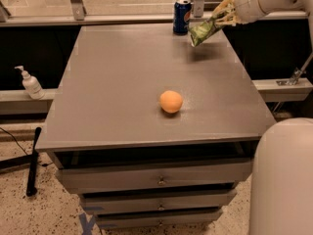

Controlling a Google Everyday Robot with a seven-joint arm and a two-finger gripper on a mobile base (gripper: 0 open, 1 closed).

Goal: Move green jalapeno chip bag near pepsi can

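Observation:
The green jalapeno chip bag (pixel 204 30) hangs tilted from my gripper (pixel 226 14) at the far right of the grey table, held a little above the tabletop (pixel 122 82). The gripper is shut on the bag's upper end. The pepsi can (pixel 182 16), dark blue with a silver top, stands upright at the table's far edge, just left of the bag. The bag's lower tip is close to the can but apart from it.
A round orange fruit (pixel 171 101) lies near the middle front of the table. A white pump bottle (pixel 31 83) stands on a ledge to the left. Drawers (pixel 156 180) are below the tabletop. The robot's white body (pixel 283 180) fills the lower right.

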